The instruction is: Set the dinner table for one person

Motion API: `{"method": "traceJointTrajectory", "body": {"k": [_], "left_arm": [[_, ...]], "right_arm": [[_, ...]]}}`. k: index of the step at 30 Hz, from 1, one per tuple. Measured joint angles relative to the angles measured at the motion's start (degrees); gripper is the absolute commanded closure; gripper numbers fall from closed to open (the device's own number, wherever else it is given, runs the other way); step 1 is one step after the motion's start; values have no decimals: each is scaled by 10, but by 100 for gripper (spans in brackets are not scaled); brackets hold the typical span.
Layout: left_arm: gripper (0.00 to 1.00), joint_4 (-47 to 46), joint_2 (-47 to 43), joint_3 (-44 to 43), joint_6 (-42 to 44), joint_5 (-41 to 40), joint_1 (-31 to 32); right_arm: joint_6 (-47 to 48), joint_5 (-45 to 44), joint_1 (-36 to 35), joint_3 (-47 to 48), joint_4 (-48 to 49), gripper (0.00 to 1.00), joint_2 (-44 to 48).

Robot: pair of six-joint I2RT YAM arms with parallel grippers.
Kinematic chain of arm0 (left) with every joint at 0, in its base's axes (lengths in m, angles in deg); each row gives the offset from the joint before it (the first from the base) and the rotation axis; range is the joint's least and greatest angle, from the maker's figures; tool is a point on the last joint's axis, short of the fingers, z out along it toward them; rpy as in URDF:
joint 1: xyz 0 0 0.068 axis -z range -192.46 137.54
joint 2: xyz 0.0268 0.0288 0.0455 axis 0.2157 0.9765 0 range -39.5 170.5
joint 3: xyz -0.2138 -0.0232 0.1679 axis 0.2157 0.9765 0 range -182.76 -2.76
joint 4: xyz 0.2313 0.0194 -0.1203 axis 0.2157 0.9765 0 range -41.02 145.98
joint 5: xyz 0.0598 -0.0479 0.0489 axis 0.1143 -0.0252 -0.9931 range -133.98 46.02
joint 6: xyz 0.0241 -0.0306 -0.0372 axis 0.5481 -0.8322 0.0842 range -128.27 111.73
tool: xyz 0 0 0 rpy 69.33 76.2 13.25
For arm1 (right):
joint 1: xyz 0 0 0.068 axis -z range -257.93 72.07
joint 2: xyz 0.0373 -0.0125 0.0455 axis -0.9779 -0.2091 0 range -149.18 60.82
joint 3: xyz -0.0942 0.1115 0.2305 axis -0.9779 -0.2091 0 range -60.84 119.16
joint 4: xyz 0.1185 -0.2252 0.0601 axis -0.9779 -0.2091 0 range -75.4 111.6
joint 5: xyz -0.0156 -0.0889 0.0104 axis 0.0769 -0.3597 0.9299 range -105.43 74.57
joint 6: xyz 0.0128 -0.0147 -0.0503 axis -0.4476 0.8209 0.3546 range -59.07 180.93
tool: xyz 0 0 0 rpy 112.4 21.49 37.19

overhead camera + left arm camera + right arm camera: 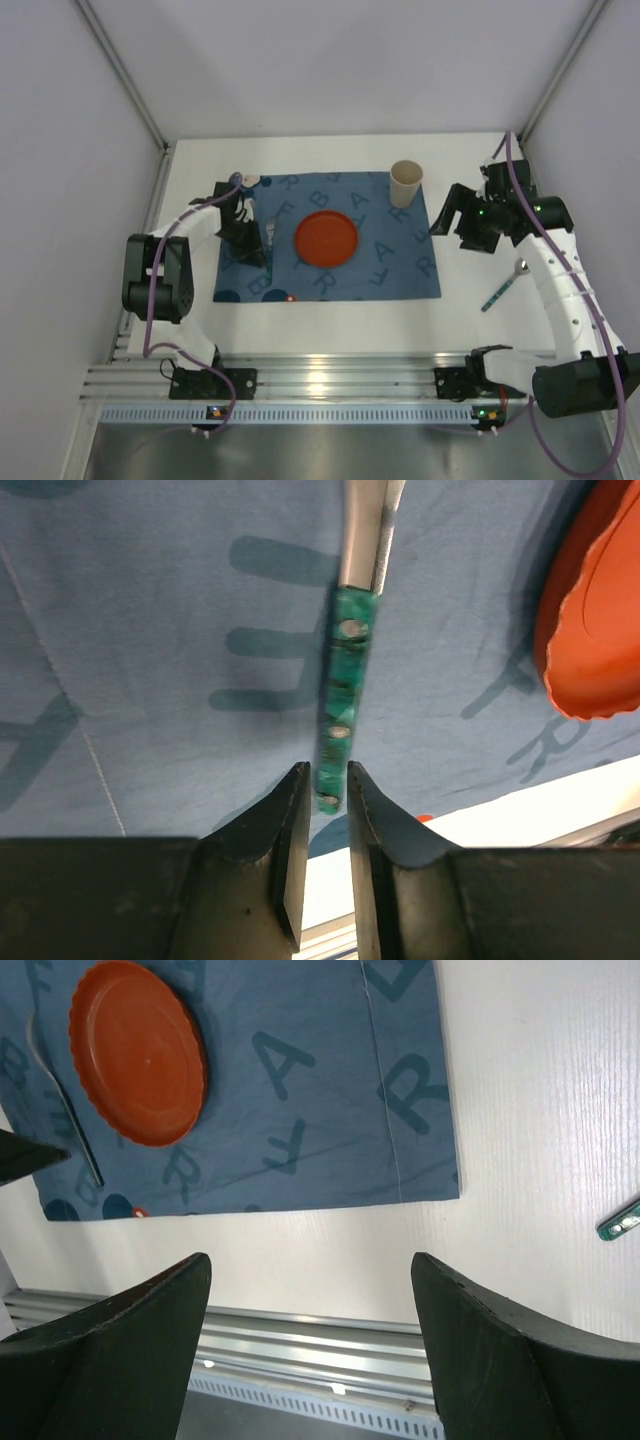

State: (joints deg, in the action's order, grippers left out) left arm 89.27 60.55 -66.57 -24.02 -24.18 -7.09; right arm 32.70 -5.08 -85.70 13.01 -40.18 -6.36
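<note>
On mat (150, 680), left jaws straddling utensil (345, 670) handle, barely apart, hold unclear; right jaws gaping empty. Utensil likely stiff, slippery; mid-handle best.

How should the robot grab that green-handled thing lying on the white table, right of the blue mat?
By the green handle, coming straight down from above and pinching across its thin width. It lies flat and slanted on the dinner table, so nothing fits underneath. The open right gripper is probably nearest.

Blue placemat (330, 1020) bears dark letters A and R; perhaps also F.
</note>
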Motion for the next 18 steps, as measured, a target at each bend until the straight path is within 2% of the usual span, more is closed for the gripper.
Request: {"method": "traceJointTrajectory", "body": {"k": [18], "left_arm": [[70,8,-19,-21,-16,-11,-5]], "right_arm": [[2,-6,0,0,0,18,0]]}}
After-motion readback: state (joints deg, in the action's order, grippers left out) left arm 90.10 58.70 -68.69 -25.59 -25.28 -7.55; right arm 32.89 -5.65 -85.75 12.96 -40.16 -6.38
